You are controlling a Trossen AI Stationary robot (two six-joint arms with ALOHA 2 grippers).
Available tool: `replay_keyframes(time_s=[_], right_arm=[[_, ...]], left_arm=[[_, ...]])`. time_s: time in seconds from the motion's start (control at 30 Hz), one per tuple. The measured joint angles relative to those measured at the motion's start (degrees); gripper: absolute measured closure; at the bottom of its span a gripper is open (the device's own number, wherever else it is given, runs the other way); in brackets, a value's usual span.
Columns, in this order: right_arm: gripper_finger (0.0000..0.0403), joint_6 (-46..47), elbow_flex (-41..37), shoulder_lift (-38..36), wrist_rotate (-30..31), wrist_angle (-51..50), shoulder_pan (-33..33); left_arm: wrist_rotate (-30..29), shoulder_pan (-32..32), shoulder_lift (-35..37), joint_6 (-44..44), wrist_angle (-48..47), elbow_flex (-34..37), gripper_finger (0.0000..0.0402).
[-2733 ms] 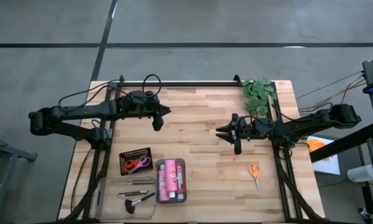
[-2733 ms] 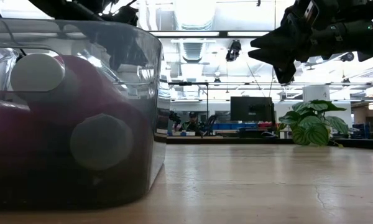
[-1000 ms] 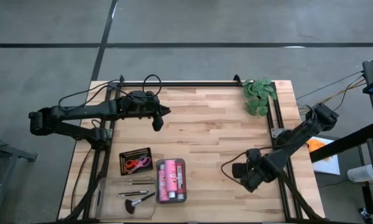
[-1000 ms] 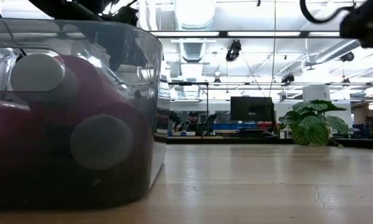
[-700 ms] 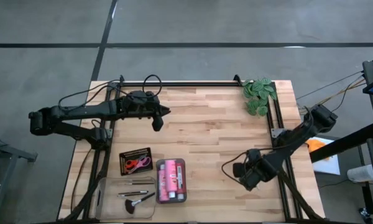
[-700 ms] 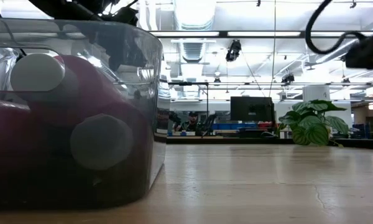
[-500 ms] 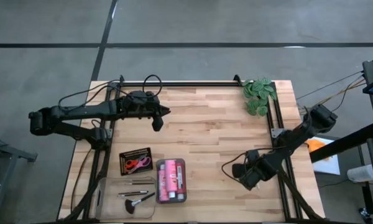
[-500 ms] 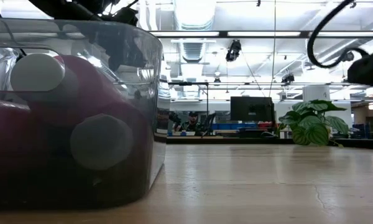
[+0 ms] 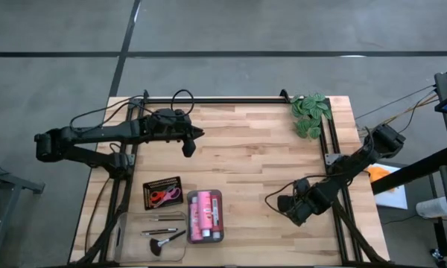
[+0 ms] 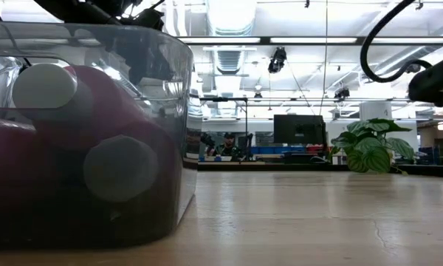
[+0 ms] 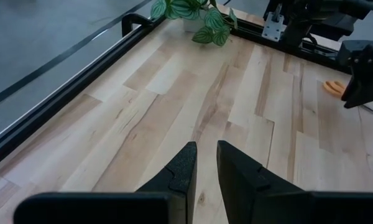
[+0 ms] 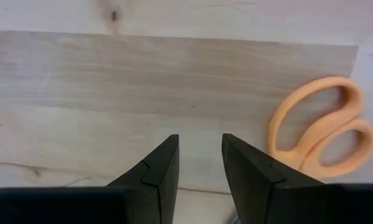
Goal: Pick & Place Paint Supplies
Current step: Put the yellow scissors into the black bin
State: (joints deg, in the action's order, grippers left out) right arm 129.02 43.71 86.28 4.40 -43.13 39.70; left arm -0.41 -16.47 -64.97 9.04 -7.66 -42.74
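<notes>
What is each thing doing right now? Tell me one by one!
Orange scissors: lying flat on the table, not held.
Right pincer: open, pointing down at the wood beside the scissors.
Left pincer: fingers close together, empty, waiting above the table.
Paint bottles: lying in their tray.
Brushes: lying in the clear tray.
Plant: at the table's corner.

High: straight down over the whole table and both arms.
Low: at tabletop level, pressed against a clear tray, facing the room beyond.
Left wrist: looks across the boards toward the plant.
Right wrist: close above the wood, facing down at orange scissors.
Shared: plant in high, low, left wrist.
</notes>
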Motion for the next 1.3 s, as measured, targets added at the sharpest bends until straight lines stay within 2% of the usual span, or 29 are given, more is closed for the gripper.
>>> replay_keyframes(time_s=[0.43, 0.57, 0.77, 1.03, 1.3], right_arm=[[0.0282, 1.48, 1.28, -2.30, -2.33, -9.52, 0.04], [0.0282, 1.57, 0.69, -1.83, -4.43, -9.33, 0.04], [0.0282, 1.63, -0.31, -0.92, -4.45, -8.09, 0.02], [0.0282, 1.52, -5.31, -1.17, -4.47, 1.11, -0.02], [0.0282, 1.07, -4.47, -1.03, -4.43, -0.17, -0.02]], left_arm=[[0.01, 0.00, 0.00, 0.14, 0.02, 0.00, 0.0336], [0.01, 0.00, 0.00, 0.13, 0.05, 0.00, 0.0335], [0.01, 0.00, 0.00, 0.13, 0.07, 0.00, 0.0336], [0.00, 0.00, 0.00, 0.08, 0.07, 0.00, 0.0336], [0.01, 0.00, 0.00, -0.04, 0.05, 0.00, 0.0336]])
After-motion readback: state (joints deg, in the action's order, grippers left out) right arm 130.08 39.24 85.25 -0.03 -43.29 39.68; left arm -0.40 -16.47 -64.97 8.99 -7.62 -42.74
